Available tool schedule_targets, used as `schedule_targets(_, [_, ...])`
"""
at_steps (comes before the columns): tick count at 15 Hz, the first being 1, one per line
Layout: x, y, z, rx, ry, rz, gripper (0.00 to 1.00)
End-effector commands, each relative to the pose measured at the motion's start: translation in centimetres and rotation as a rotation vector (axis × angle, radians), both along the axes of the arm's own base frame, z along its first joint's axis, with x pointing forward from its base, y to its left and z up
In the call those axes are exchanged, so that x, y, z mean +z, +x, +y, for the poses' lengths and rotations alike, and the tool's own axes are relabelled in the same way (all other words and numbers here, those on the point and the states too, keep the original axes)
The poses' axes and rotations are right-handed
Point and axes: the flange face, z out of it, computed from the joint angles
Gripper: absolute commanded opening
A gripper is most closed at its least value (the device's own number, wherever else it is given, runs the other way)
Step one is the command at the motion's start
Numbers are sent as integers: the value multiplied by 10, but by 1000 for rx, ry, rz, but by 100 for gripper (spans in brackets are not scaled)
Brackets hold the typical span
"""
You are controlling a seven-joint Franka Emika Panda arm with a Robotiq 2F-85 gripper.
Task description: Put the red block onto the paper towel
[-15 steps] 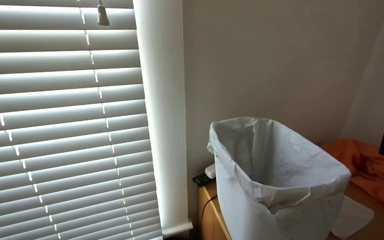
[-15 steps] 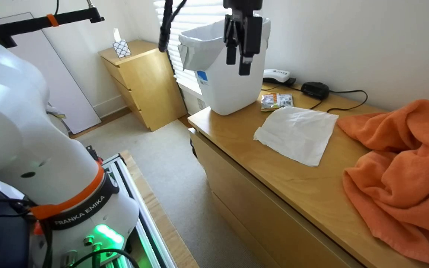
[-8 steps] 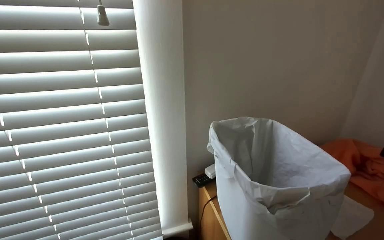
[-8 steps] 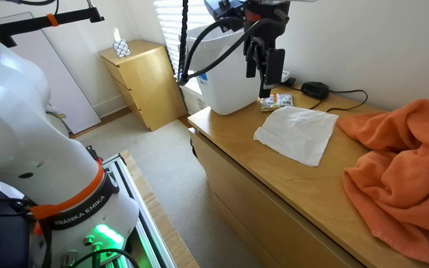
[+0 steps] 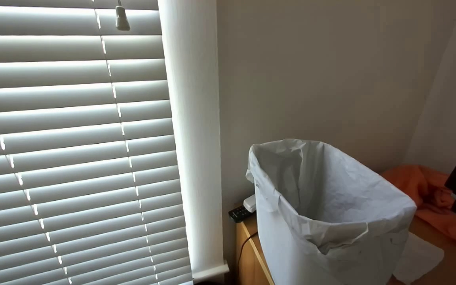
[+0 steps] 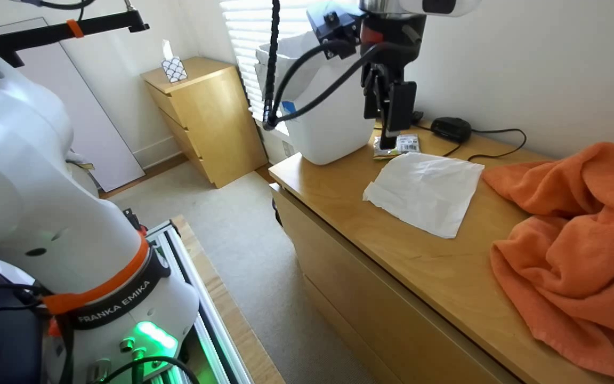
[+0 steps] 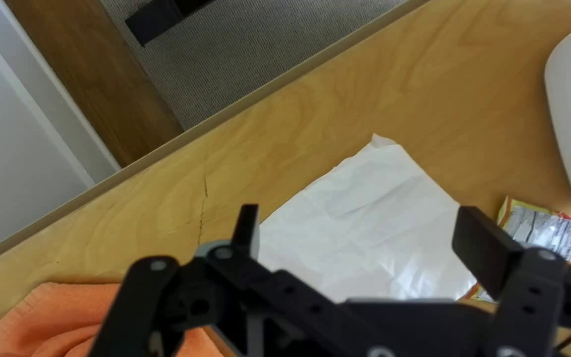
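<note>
In an exterior view the white robot arm (image 6: 30,186) goes up from its foot and bends away past the left edge. Its wrist (image 6: 392,40) shows at the top, pointing down, with the black gripper (image 7: 358,218) hanging under it. The gripper is up in the air over the wooden dresser (image 6: 461,277), and its two fingers (image 7: 484,243) are spread wide apart. In an exterior view just a bit of it pokes in at the right edge, and there it leans, tip down. The white paper towel (image 6: 424,192) lies on the dresser, a little crinkled, and in the wrist view it shows in the gap between the fingers. It sits between the white trash bin (image 6: 333,133), with a bag (image 5: 335,231) folded over its rim, and a bunched-up orange towel (image 6: 579,256). A shiny packet (image 7: 545,230) lies just beside the paper towel. A small black box (image 6: 451,129) sits on the dresser near the wall (image 6: 525,69). Window blinds (image 5: 73,95) hang at the left of an exterior view.
</note>
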Motion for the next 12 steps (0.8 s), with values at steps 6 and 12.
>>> schedule_targets(6, [-96, 44, -40, -96, -90, 14, 100])
schedule_targets(12, [-140, 54, -60, -63, -100, 44, 100])
